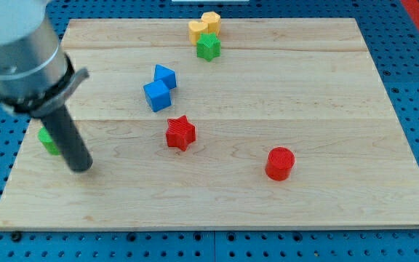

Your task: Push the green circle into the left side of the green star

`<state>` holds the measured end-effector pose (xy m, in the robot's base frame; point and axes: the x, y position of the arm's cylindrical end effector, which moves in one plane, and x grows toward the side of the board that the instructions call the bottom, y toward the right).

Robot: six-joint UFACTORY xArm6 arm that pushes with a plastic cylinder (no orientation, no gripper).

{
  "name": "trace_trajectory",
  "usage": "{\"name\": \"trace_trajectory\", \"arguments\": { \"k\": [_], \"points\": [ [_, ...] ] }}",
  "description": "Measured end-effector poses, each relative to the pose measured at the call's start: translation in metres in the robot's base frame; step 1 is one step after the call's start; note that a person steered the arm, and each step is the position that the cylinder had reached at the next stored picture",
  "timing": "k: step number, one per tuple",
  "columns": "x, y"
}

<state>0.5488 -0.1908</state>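
Right, my tip (pixel 82 167) sits just beside the green circle (pixel 47 141), at its four o'clock; no fingers here, just a bare rod. The green star (pixel 209 46) lies well apart toward two o'clock. I'd swing round to the circle's eight o'clock, then push steadily. The rod leans in from eleven o'clock.
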Motion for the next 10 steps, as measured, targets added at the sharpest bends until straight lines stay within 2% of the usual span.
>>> {"name": "trace_trajectory", "arguments": {
  "k": [1, 3, 4, 6, 7, 8, 9, 10],
  "points": [
    [-0.008, -0.051],
    [-0.1, -0.053],
    [-0.15, -0.043],
    [-0.219, 0.028],
    [-0.246, 0.005],
    [-0.249, 0.045],
    [-0.252, 0.107],
    [-0.225, 0.098]
  ]
}}
